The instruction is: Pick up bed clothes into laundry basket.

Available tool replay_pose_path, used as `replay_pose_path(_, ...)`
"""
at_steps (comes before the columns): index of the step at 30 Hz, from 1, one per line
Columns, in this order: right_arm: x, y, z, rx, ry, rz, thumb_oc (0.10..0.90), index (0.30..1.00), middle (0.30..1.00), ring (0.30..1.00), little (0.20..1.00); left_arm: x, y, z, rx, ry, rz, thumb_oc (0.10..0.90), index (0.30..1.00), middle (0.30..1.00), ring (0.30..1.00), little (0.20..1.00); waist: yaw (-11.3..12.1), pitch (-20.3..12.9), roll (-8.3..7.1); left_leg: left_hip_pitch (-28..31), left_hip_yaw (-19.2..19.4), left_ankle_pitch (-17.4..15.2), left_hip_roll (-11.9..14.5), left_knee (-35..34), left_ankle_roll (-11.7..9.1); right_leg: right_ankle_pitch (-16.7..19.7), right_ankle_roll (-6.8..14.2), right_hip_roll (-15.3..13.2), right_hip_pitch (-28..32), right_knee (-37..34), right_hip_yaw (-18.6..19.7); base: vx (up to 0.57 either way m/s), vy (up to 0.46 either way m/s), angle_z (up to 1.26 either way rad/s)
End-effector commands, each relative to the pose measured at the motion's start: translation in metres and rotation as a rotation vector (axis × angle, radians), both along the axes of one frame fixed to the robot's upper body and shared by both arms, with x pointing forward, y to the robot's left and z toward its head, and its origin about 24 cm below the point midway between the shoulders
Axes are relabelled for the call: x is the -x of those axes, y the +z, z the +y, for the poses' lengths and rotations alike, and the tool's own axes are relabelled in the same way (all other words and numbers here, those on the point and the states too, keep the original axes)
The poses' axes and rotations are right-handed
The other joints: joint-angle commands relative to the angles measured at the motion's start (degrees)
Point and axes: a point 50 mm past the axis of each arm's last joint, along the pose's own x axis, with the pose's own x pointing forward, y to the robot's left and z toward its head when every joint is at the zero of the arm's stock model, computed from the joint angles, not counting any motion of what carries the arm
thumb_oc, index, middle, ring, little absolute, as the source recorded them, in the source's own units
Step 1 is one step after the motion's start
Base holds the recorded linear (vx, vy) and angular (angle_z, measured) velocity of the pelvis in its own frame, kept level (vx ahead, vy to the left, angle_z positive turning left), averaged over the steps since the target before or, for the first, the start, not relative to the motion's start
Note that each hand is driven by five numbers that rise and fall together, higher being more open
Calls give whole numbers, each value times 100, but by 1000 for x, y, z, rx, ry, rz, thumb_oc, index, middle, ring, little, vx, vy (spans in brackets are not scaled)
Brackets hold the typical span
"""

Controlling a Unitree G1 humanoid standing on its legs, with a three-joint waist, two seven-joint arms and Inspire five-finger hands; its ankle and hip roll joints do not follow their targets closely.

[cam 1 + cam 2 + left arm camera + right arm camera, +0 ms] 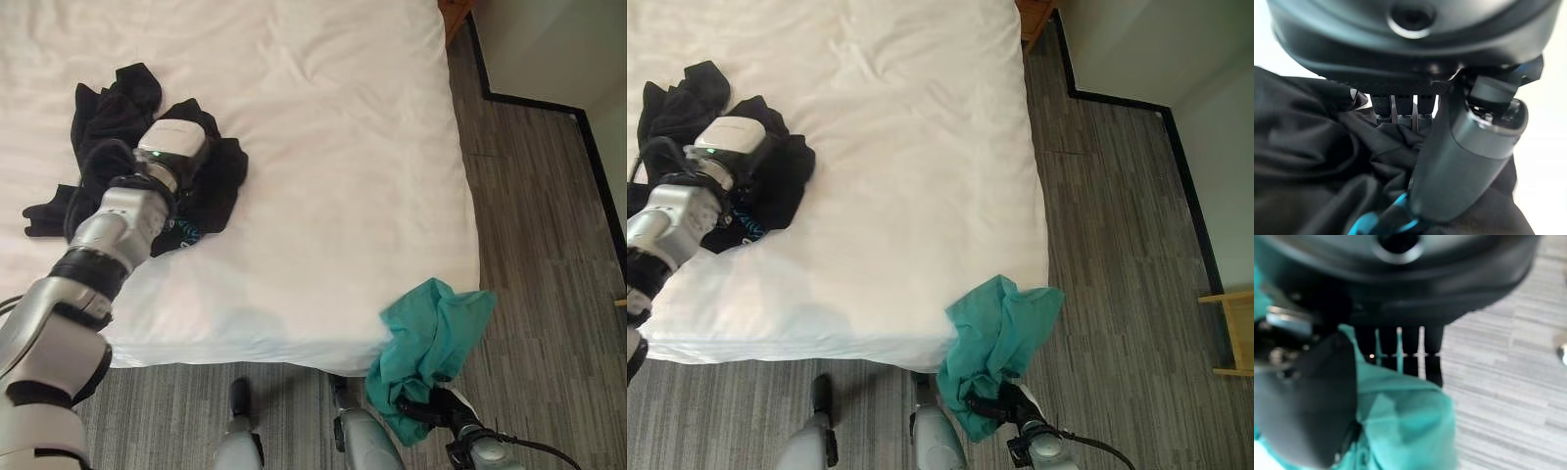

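Left eye view: the left hand [168, 149] sits on the black clothes [211, 186] at the frame's left, on the bed [333, 176], likely to gather them.

Right eye view: at the bottom, the right hand [1014, 403] holds the teal cloth [994, 338] off the bed's corner, over the floor [1117, 255].

Left wrist view: fingers [1400, 110] and thumb [1464, 161] curl into black folds, closing.

Right wrist view: fingers [1415, 357] and thumb [1308, 401] pinch teal fabric. No basket seen.

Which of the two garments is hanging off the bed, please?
The teal garment, gripped by the right hand at the bed's corner; the black garment lies bunched on the bed.
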Motion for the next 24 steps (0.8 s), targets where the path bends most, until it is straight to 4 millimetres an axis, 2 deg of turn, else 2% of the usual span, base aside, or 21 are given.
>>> replay_pose_path(1,-11,24,-39,69,-58,-94,400,300,300,300,300,13,60,-34,290,-252,-261,400,300,300,300,300,143,-228,432,40,-102,-38,-164,-170,249,-916,408,-139,578,744,-31,35,-55,42)
replay_pose_path(3,-9,26,-39,70,-42,-100,400,300,300,300,300,26,92,-33,367,-308,-404,400,300,300,300,300,207,-354,511,175,-180,-72,-203,-164,242,-1073,387,-165,753,813,-107,41,-58,31)
replay_pose_path(4,-9,27,-39,75,-26,-98,400,300,300,300,300,29,96,-31,370,-320,-416,400,300,300,300,300,221,-427,556,197,-213,-64,-205,-158,234,-1086,379,-164,802,815,-130,48,-94,28)
replay_pose_path(5,-14,33,-37,80,-10,-134,400,300,300,300,300,42,109,-21,473,-348,-506,400,300,300,300,300,312,-550,592,270,-270,-83,-206,-129,221,-1183,350,-167,932,827,-201,21,-69,26)
replay_pose_path(6,-14,33,-38,82,-8,-132,400,300,300,300,300,42,109,-20,475,-345,-505,400,300,300,300,300,292,-547,602,279,-278,-85,-208,-128,220,-1188,349,-168,947,827,-210,21,-88,18)
replay_pose_path(7,-25,43,-33,64,-4,-208,400,300,300,300,300,53,115,-12,511,-358,-558,400,300,300,300,300,349,-608,608,313,-298,-93,-208,-104,213,-1225,326,-162,1014,826,-240,32,-42,21)
replay_pose_path(10,-38,66,-26,-12,-35,-378,400,300,300,300,300,77,107,11,638,-381,-612,400,300,300,300,300,425,-801,660,434,-340,-84,-198,-68,199,-1249,268,-152,1220,774,-297,21,-54,18)
replay_pose_path(11,-46,80,-20,-58,-37,-466,400,300,300,300,300,87,102,20,711,-388,-634,400,300,300,300,300,469,-867,658,478,-343,-96,-189,-68,189,-1279,242,-158,1302,732,-322,5,-41,12)
replay_pose_path(12,-50,92,-17,-78,-31,-536,400,300,300,300,300,95,89,29,764,-367,-637,400,300,300,300,300,472,-936,682,517,-356,-111,-189,-56,190,-1297,226,-157,1370,702,-337,27,-54,6)
replay_pose_path(14,-59,114,-10,-118,-11,-650,400,300,300,300,300,108,70,34,873,-383,-623,400,300,300,300,300,550,-1028,671,562,-388,-128,-190,-28,186,-1332,183,-162,1466,680,-365,18,-46,2)
replay_pose_path(15,-65,131,-4,-142,10,-736,400,300,300,300,300,116,55,37,953,-381,-608,400,300,300,300,300,596,-1080,665,596,-413,-136,-199,-24,185,-1356,153,-156,1518,666,-375,24,-31,5)
replay_pose_path(17,-68,143,1,-173,14,-800,400,300,300,300,300,127,22,37,1102,-370,-543,400,300,300,300,300,622,-1157,676,649,-440,-146,-212,-13,186,-1392,111,-150,1624,648,-415,14,-23,4)
replay_pose_path(19,-72,163,9,-215,36,-901,400,300,300,300,300,136,-16,35,1240,-332,-446,400,300,300,300,300,649,-1220,675,692,-455,-146,-222,-23,184,-1406,76,-152,1689,624,-441,3,-7,10)
replay_pose_path(20,-71,168,11,-257,21,-942,400,300,300,300,300,144,-50,27,1369,-290,-344,400,300,300,300,300,664,-1274,687,703,-463,-159,-246,-17,192,-1407,53,-154,1722,604,-452,-2,11,7)
replay_pose_path(21,-72,173,14,-279,13,-968,400,300,300,300,300,147,-70,22,1457,-252,-283,400,300,300,300,300,663,-1282,687,710,-465,-161,-255,-19,204,-1397,47,-156,1725,599,-450,0,0,0)
replay_pose_path(22,-72,173,14,-279,13,-967,400,300,300,300,300,147,-71,22,1458,-251,-282,400,300,300,300,300,663,-1286,691,713,-465,-162,-255,-20,204,-1398,47,-156,1728,598,-451,-8,27,3)
replay_pose_path(23,-68,173,14,-325,-29,-991,400,300,300,300,300,153,-94,16,1534,-209,-193,400,300,300,300,300,659,-1296,692,724,-468,-173,-275,-16,225,-1387,45,-170,1738,602,-444,-4,21,4)
replay_pose_path(24,-68,173,14,-325,-29,-991,400,300,300,300,300,153,-94,16,1534,-209,-193,400,300,300,300,300,659,-1296,692,724,-468,-173,-275,-16,225,-1387,45,-170,1738,602,-444,-11,37,4)
